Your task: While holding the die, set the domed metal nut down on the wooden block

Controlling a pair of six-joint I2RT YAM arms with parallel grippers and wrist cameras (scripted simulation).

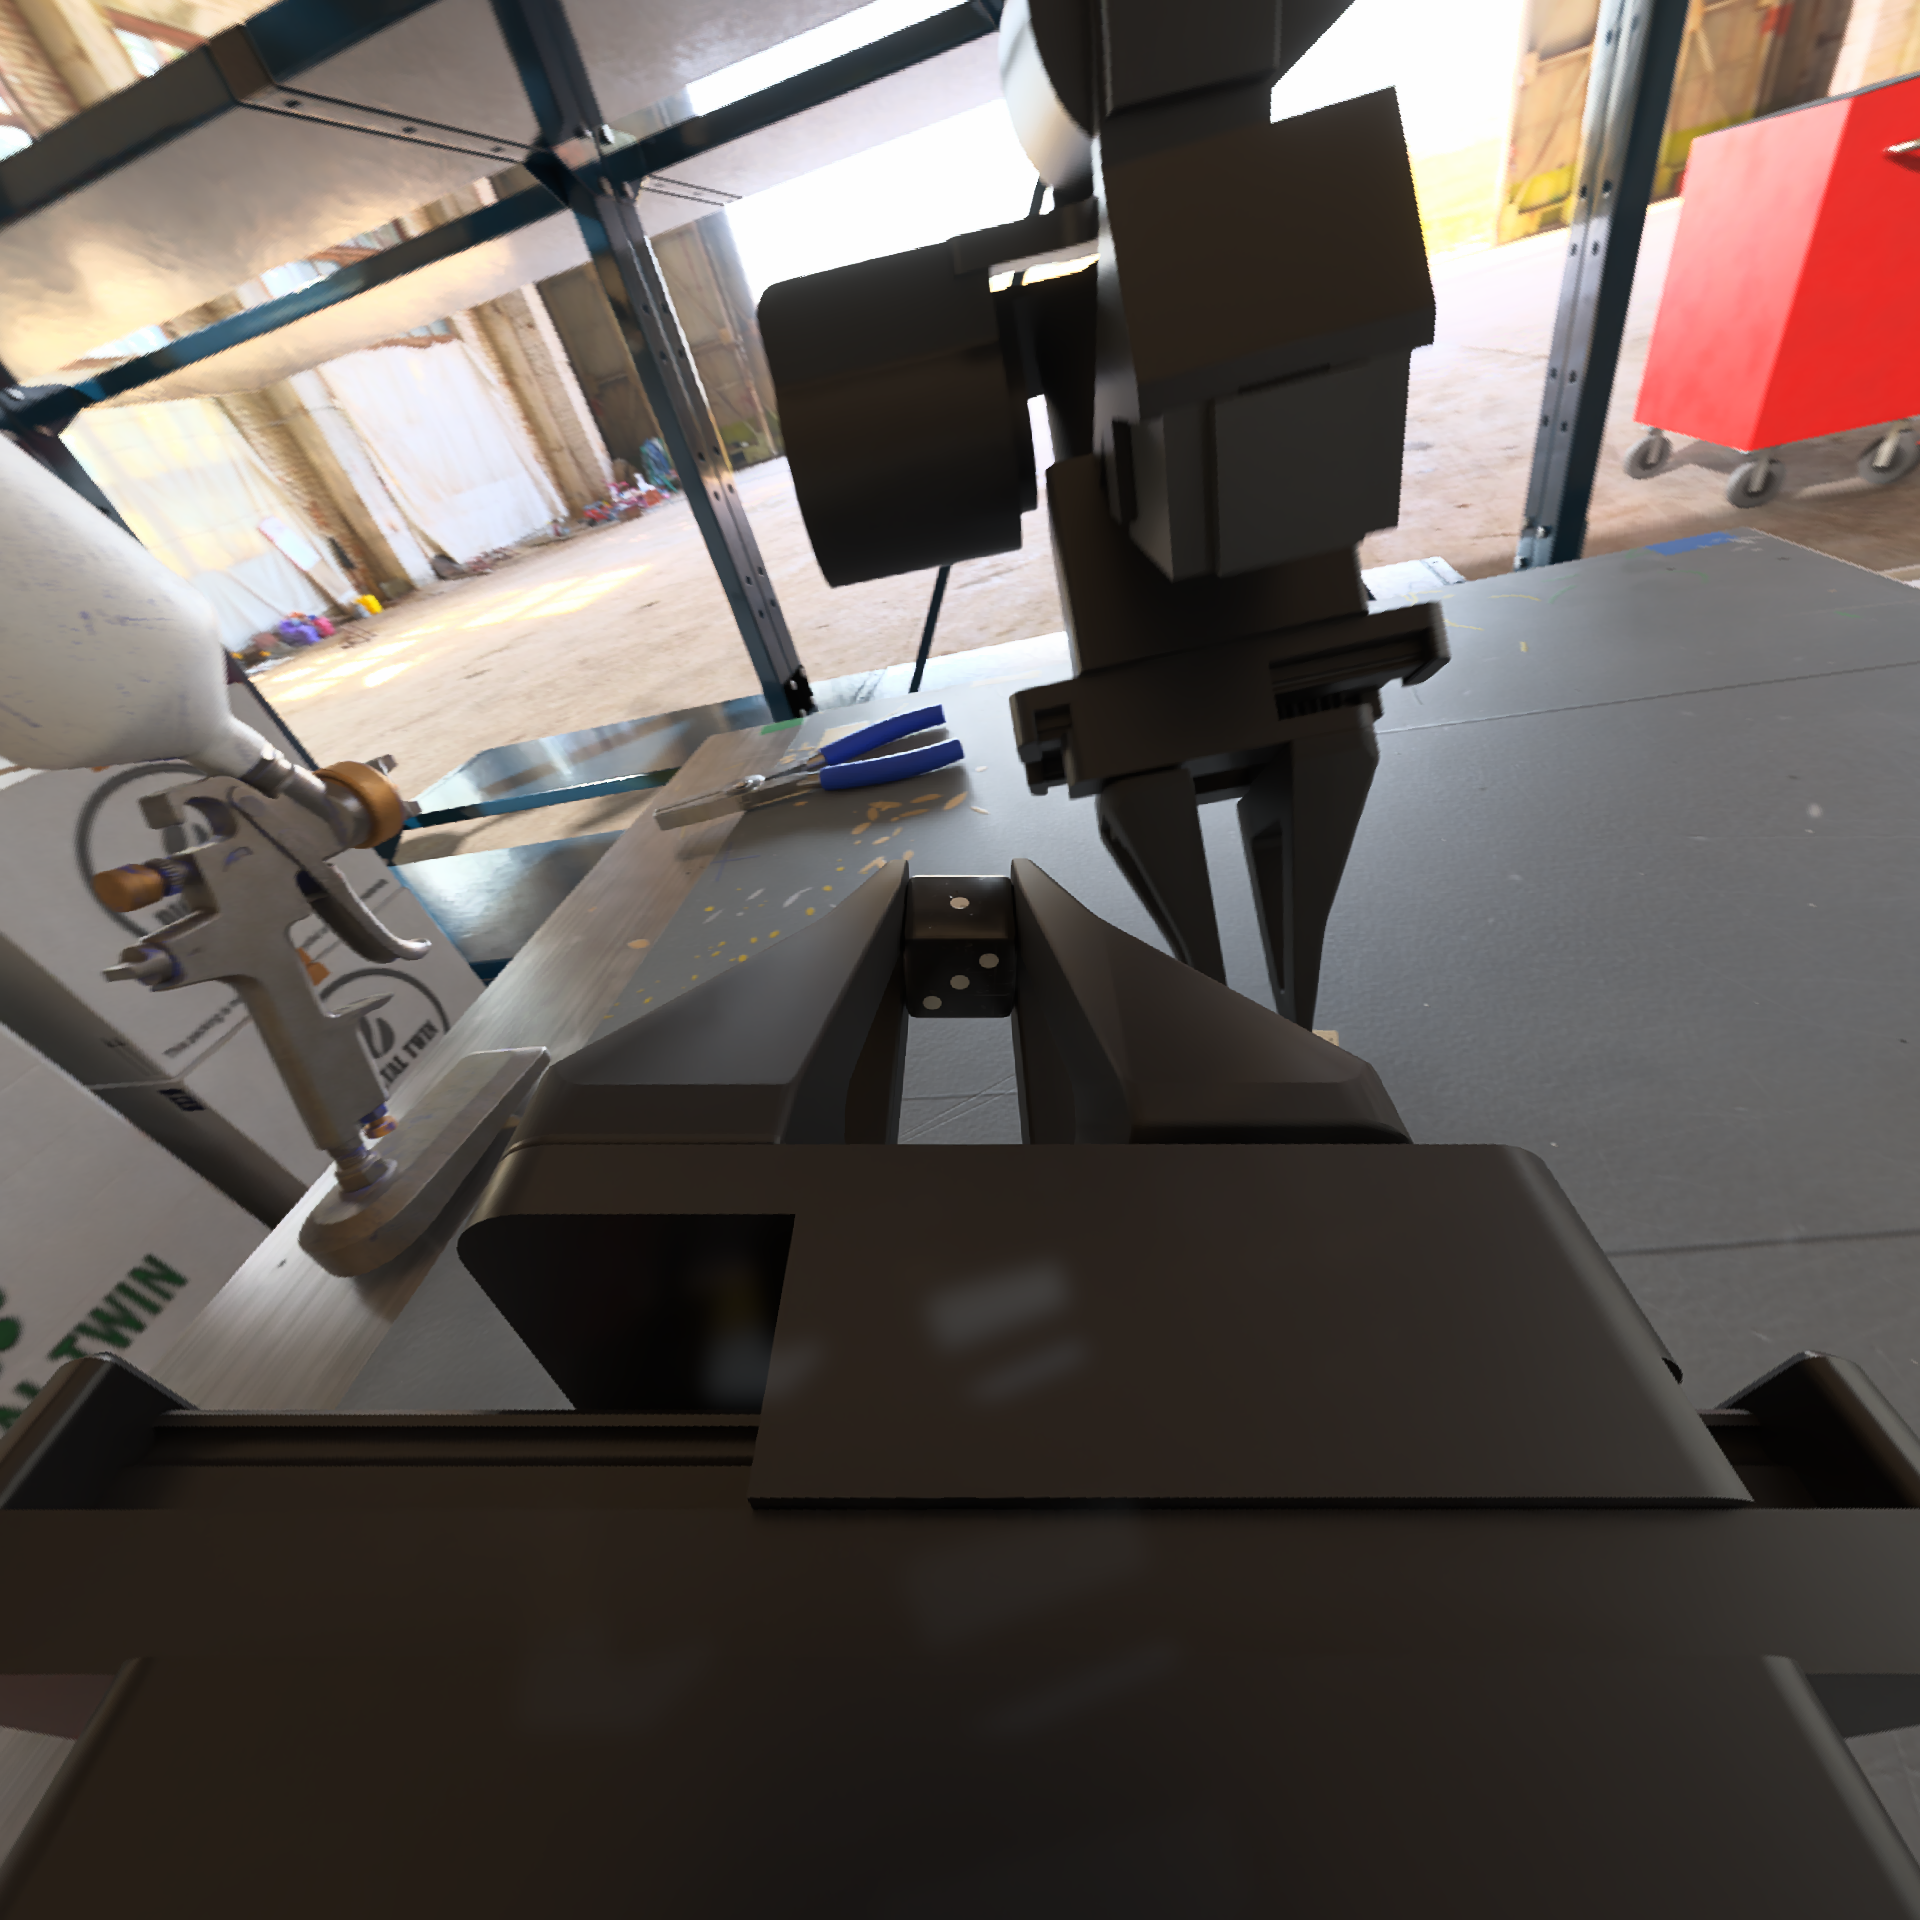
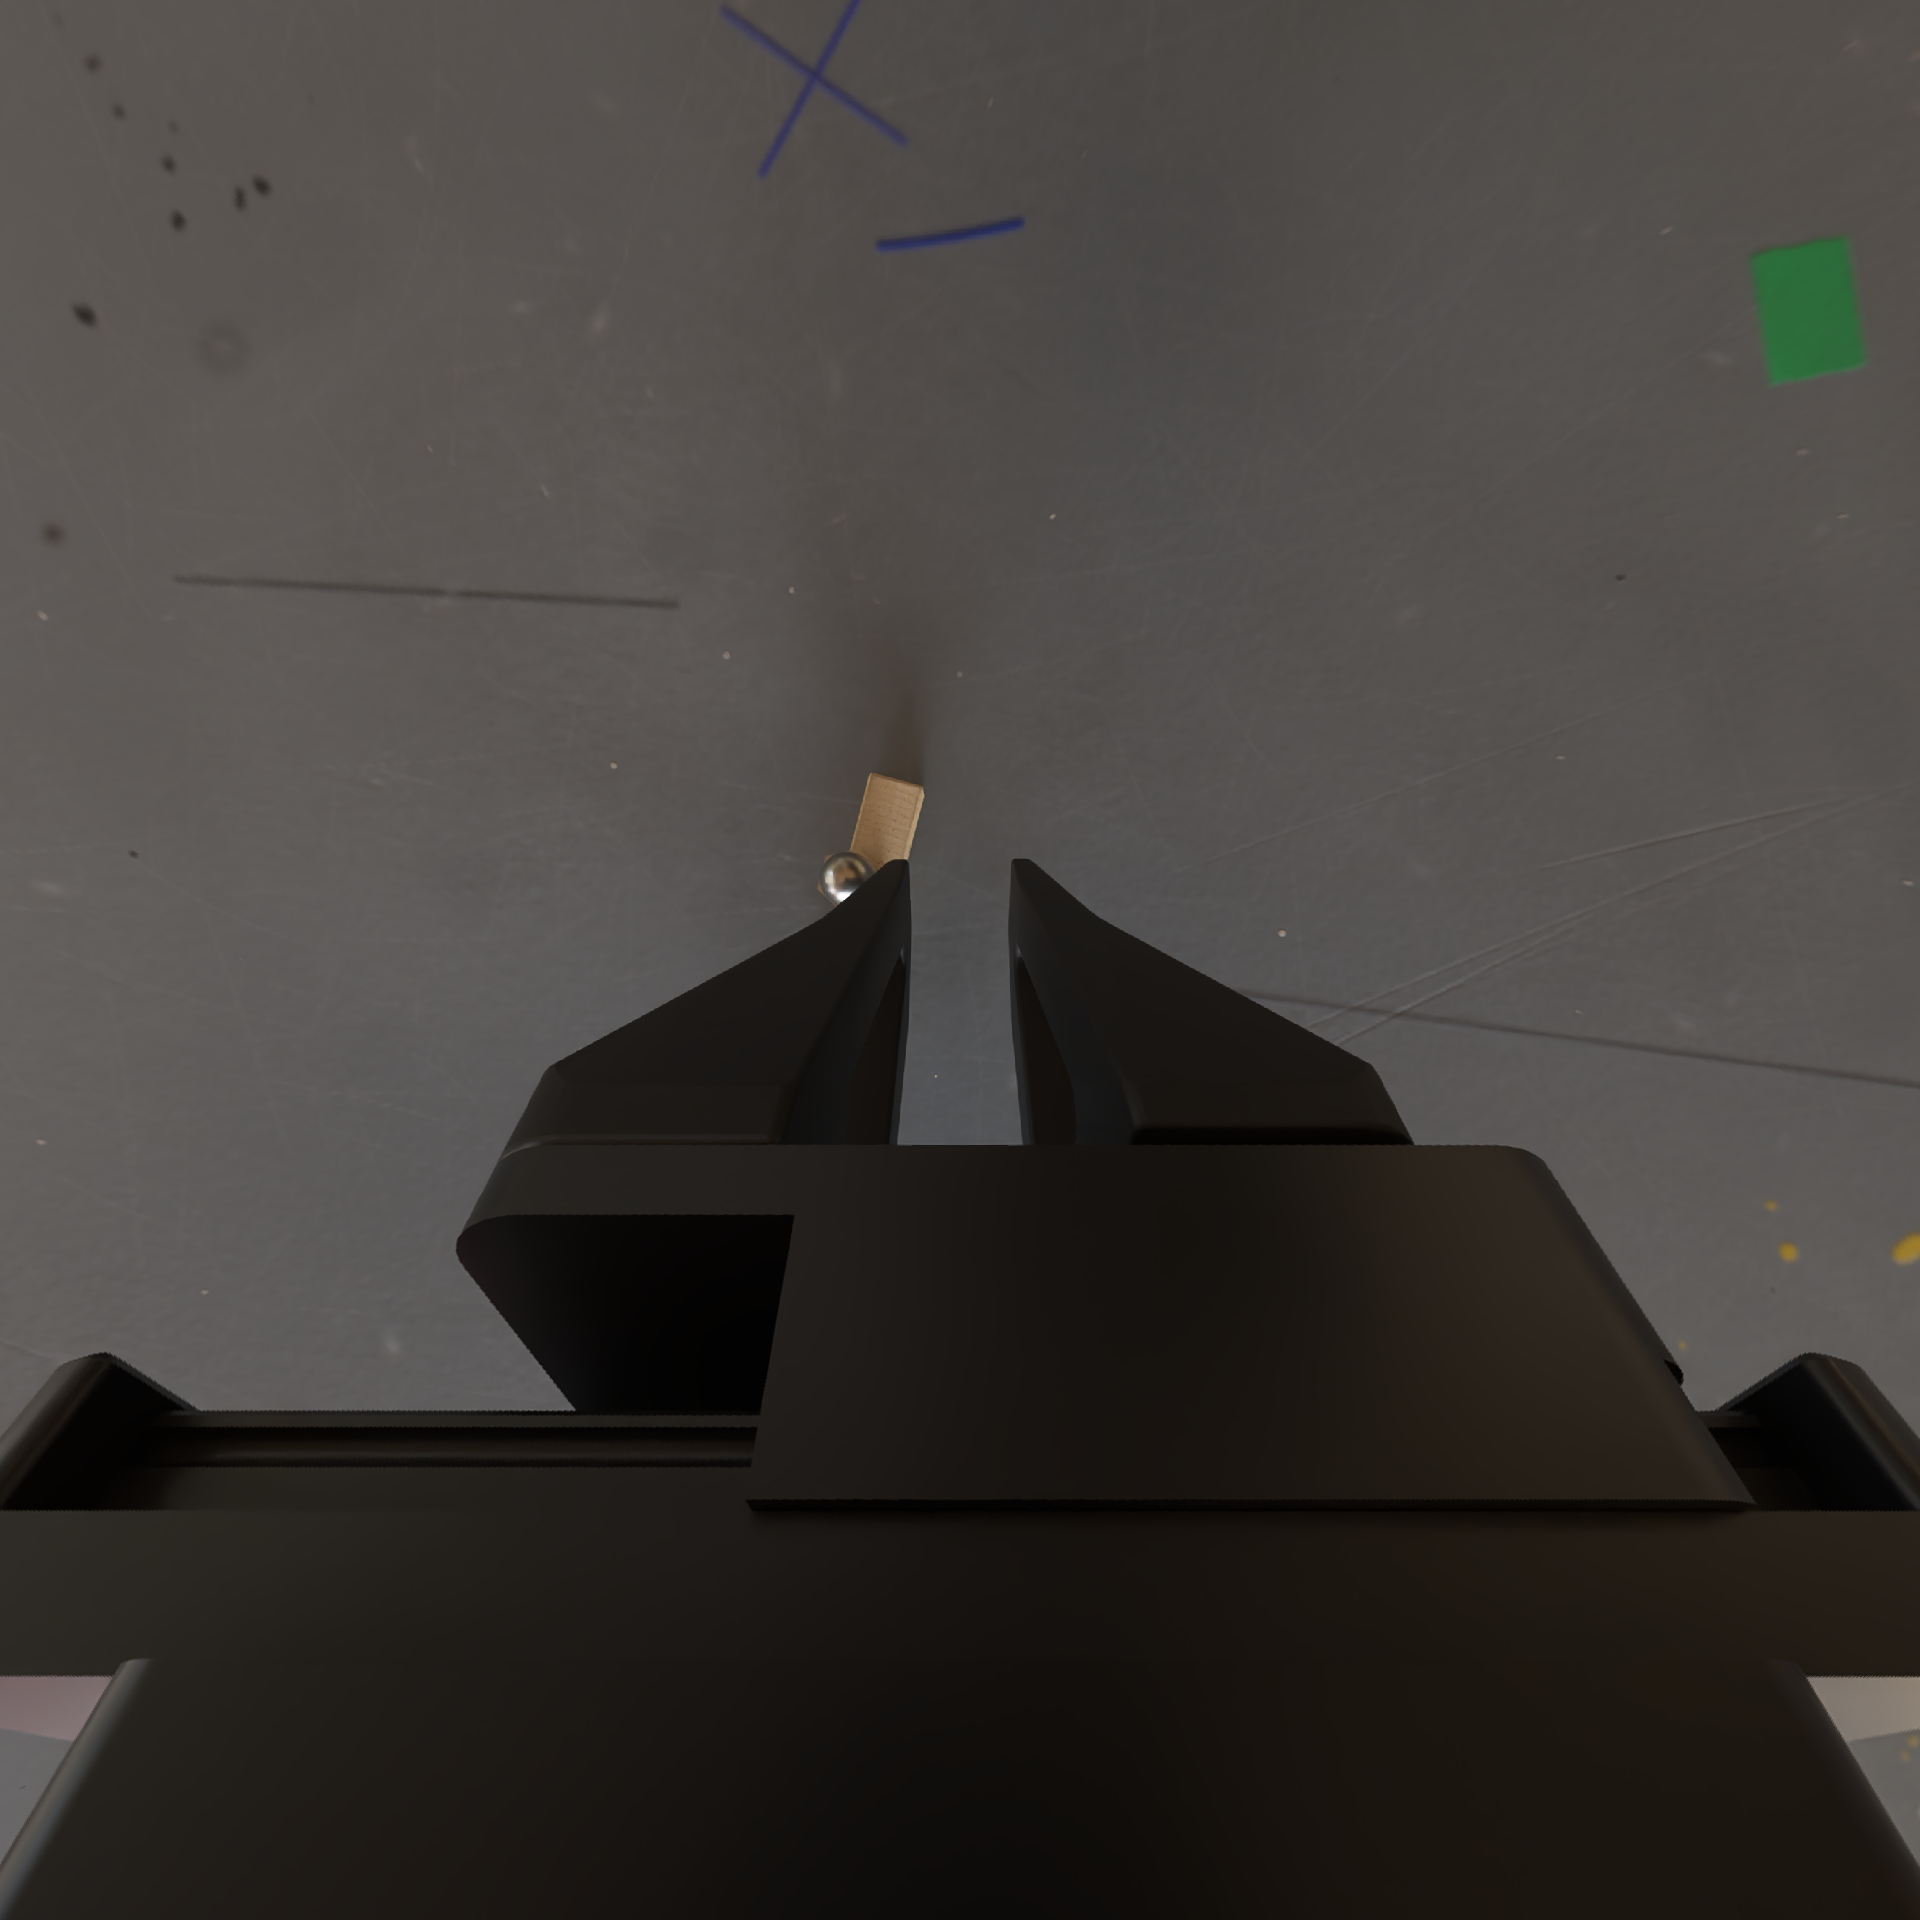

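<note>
Left wrist view: left gripper (image 1: 958, 940) clamps glossy black die (image 1: 958, 948); right gripper (image 2: 960, 868) narrowly parted, empty.

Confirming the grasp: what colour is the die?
Black with white pips; die shows best in the left wrist view.

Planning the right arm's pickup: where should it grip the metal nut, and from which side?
Grip the nut across its sides, coming straight down from above, a judgement. It lies on the table beside the wooden block, so close the right gripper, now open, clear of the block.
</note>
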